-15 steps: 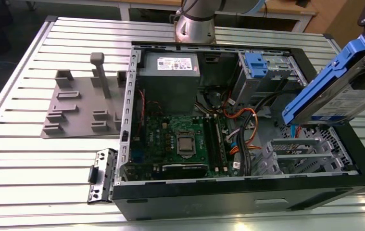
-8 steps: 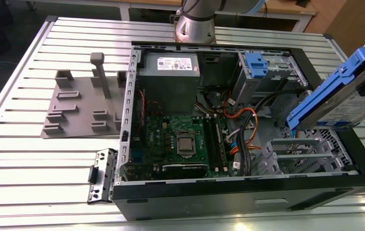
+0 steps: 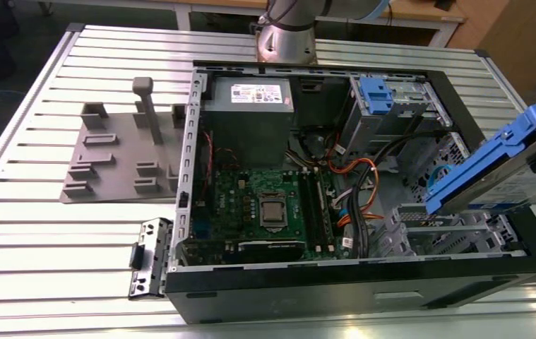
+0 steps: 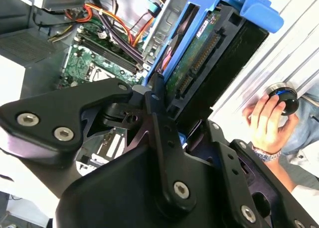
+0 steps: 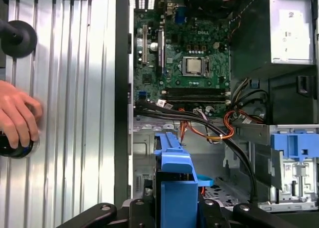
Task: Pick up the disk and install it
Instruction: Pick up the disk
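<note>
The hand point(image 4: 184, 108) is clenched on the disk point(image 3: 489, 167), a flat silver hard drive in a blue plastic carrier. It holds the disk tilted above the open black computer case point(image 3: 362, 286), at the exterior view's right. Pick-up looks done, installation not. Seating it would need the carrier squared to a bay. Which bay is unclear, and the disk's label is hidden.

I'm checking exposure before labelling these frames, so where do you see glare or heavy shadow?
Exterior view: the table glares along its near edge, and the computer case is shadowed inside. First wrist view: the table slats shine bright beside the hand. Second wrist view: the disk is evenly lit, with table behind washed pale.
</note>
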`<state>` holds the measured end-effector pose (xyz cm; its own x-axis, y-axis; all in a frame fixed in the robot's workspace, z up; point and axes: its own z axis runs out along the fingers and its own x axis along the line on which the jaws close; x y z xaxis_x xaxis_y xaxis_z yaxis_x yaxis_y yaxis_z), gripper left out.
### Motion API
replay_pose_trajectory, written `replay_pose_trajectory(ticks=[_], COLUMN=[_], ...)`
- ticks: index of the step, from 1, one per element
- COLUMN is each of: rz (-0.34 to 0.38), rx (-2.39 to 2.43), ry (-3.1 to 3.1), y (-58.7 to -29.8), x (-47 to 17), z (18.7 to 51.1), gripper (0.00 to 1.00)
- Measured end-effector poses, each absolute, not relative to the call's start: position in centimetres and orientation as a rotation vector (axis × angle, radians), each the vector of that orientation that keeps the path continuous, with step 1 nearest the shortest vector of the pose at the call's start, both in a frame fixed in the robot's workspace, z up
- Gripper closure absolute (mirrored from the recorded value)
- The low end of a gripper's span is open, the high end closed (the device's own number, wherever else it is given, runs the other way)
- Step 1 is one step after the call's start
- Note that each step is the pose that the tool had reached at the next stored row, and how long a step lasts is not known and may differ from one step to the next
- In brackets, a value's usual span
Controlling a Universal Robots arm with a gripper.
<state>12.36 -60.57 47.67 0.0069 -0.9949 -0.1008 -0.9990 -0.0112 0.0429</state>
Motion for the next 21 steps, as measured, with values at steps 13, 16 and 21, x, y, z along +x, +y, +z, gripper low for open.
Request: replay_pose_trajectory(ticks=[13,16,21], rz=[0.158,0.158,0.158], rx=[-2.2,-2.2,-2.2], ry=[2.18,2.18,2.18], y=[-61.6,-61.6,-61.6], x=[12.4,12.4,12.4], z=[45.8,45.8,45.8], gripper=[0.64,0.64,0.64])
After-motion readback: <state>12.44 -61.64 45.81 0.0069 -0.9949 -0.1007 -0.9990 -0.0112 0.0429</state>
